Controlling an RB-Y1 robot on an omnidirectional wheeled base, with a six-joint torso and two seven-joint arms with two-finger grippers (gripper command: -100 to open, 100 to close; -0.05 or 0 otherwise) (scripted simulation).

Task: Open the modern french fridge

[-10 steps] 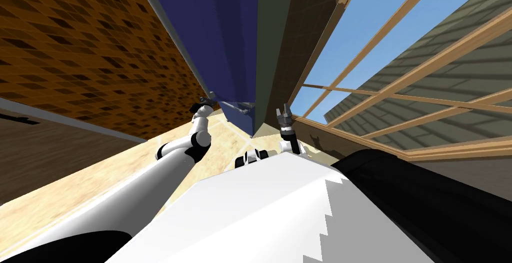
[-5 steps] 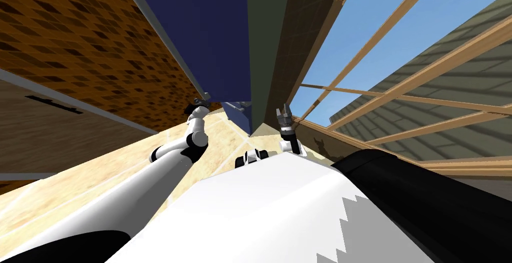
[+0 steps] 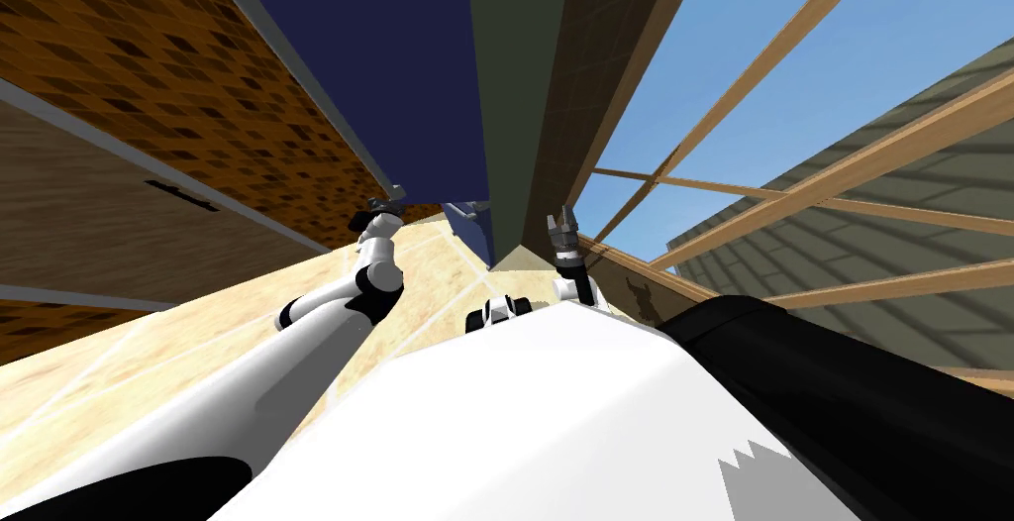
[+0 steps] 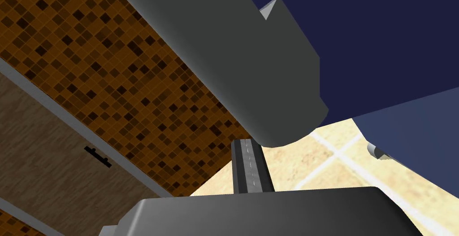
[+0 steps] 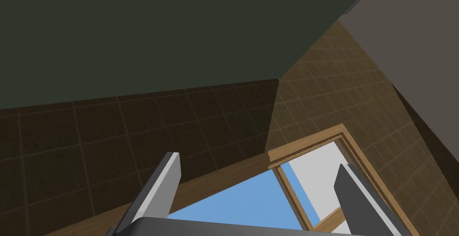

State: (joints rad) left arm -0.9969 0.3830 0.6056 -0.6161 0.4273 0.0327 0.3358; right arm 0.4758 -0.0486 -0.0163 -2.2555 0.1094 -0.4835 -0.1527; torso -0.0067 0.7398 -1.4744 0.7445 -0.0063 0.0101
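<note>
the left gripper point(image 3: 380, 208), fingers point(image 4: 249, 166) pressed together with tips hidden behind the lower end of the long grey handle point(image 4: 233, 67) running up the navy fridge door point(image 3: 396, 69), sits nearest it, while the open right gripper point(image 3: 564, 223) idles by the window point(image 3: 792, 99).

Matt paint, tile, wood grain and plain grey, with hardly a gleam anywhere.
Smooth matt navy on the door point(image 3: 396, 69); dull grey-green, equally flat, on the fridge side point(image 3: 510, 99); smooth matt grey on the handle point(image 4: 233, 58), metal or plastic not to be told. Small orange-brown mosaic tiles on the wall point(image 3: 149, 59), mottled dark and light; larger brown tiles with thin pale joints on the far wall point(image 5: 112, 130). Brown wood grain on the cabinet point(image 3: 69, 218), trimmed in grey. Pale sandy stone-look tiles on the floor point(image 3: 436, 258). Light wood on the window frame point(image 3: 782, 50). Smooth light grey on the right arm's fingers point(image 5: 166, 179).
</note>
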